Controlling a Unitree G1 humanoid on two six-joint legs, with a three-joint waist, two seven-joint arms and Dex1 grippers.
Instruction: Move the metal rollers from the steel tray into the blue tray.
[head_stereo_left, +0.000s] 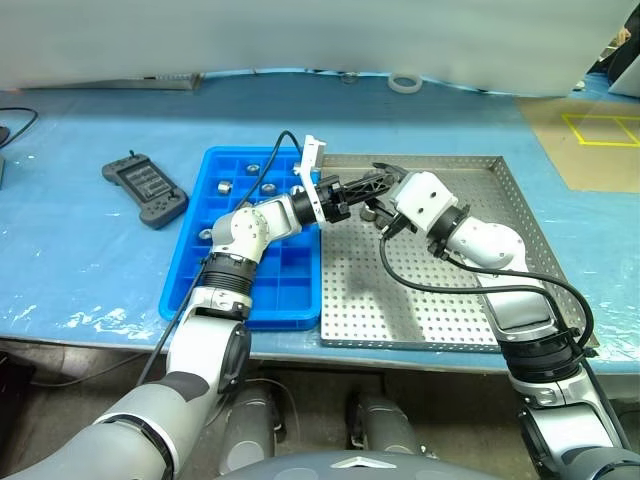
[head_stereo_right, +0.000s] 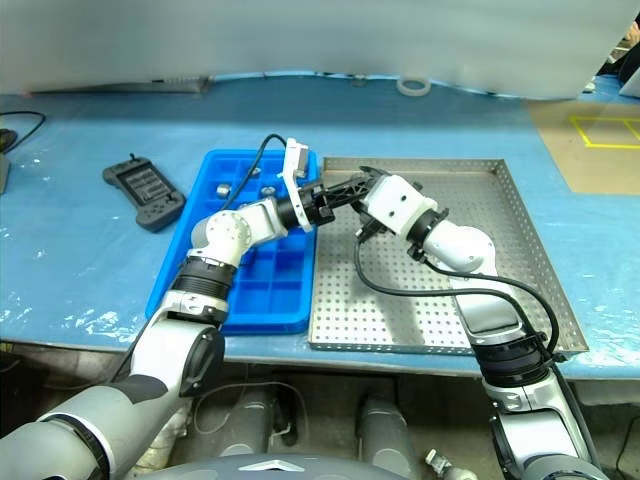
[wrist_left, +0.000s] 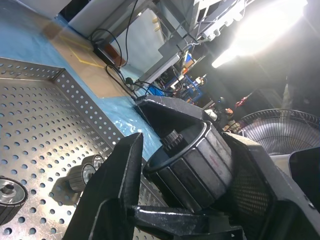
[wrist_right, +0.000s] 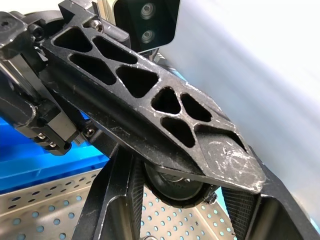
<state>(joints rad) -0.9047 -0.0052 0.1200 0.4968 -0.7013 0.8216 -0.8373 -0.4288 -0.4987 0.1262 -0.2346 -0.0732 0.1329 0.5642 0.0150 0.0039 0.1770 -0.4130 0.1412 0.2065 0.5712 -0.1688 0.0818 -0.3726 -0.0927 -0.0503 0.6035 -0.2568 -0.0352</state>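
Roller (wrist_left: 192, 167) sits clamped in right gripper (head_stereo_left: 378, 190); left gripper (head_stereo_left: 365, 188) fingers are apart around it. It may drop onto steel tray (head_stereo_left: 500, 300) if the right lets go too early.

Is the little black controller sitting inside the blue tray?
No, the controller lies on the blue table cover, left of the blue tray and apart from it.

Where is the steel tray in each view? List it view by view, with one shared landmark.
Left eye view: steel tray right of centre, beside the blue tray.
Right eye view: same place, centre-right.
Left wrist view: perforated floor behind the roller.
Right wrist view: perforated surface below the roller.
Shared landmark: the roller gripped by the right end effector.
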